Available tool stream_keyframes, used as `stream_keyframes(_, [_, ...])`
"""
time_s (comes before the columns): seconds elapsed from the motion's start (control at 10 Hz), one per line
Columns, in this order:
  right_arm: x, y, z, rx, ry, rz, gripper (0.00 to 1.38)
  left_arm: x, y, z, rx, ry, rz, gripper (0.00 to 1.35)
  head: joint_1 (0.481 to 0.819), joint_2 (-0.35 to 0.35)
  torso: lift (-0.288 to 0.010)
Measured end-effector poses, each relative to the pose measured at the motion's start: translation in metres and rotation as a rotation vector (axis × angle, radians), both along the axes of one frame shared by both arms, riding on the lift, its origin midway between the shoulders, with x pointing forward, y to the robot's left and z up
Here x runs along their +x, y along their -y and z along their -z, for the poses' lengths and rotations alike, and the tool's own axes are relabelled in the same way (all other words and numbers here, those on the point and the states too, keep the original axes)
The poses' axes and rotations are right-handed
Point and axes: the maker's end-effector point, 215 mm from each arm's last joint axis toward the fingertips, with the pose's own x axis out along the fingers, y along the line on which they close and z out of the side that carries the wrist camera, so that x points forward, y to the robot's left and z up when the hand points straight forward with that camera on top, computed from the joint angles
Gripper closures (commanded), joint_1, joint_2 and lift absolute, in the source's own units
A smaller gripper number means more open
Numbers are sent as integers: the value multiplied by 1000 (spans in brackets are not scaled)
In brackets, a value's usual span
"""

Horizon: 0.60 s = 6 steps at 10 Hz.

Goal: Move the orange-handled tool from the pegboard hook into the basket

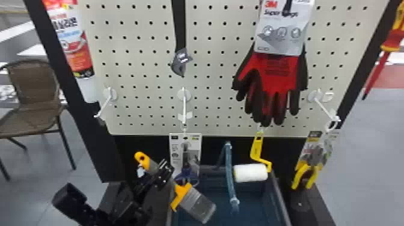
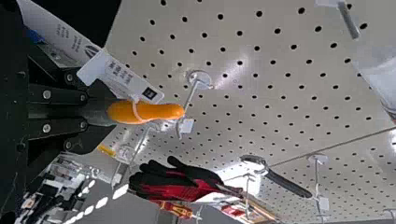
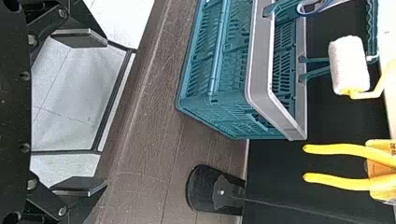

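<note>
My left gripper point(image 1: 163, 173) is shut on the orange-handled tool point(image 1: 143, 161), a wide brush-like tool. It is tilted, handle end up to the left, its orange collar and grey lower part over the basket's left side. The teal basket point(image 1: 282, 203) has a grey rim and stands below the pegboard. In the left wrist view the left gripper point(image 2: 95, 112) grips the tool, and the orange handle point(image 2: 147, 112) sticks out past its fingers. The right gripper point(image 3: 79, 112) is open with nothing between its fingers, off to one side of the basket point(image 3: 259, 65).
A carded pair of scissors point(image 1: 185, 156) hangs close behind the held tool. The basket's handle point(image 1: 230, 174) stands up inside the rim, near a white roller point(image 1: 251, 172). Yellow-handled pliers point(image 1: 305, 177) hang at the right. Red gloves point(image 1: 273, 78) and bare hooks point(image 1: 105, 105) are above.
</note>
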Motion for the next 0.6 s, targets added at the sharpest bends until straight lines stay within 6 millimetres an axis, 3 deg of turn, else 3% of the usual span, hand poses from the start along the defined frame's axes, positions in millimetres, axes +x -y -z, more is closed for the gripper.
stream_keyframes(0.2, [-3, 0, 2, 5, -6, 3, 237, 5, 13, 9, -22, -10, 13, 1188, 549, 0, -100])
stream_keyframes(0.6, [-5, 0, 6, 13, -15, 8, 237, 7, 32, 9, -59, -13, 26, 1188, 549, 0, -100])
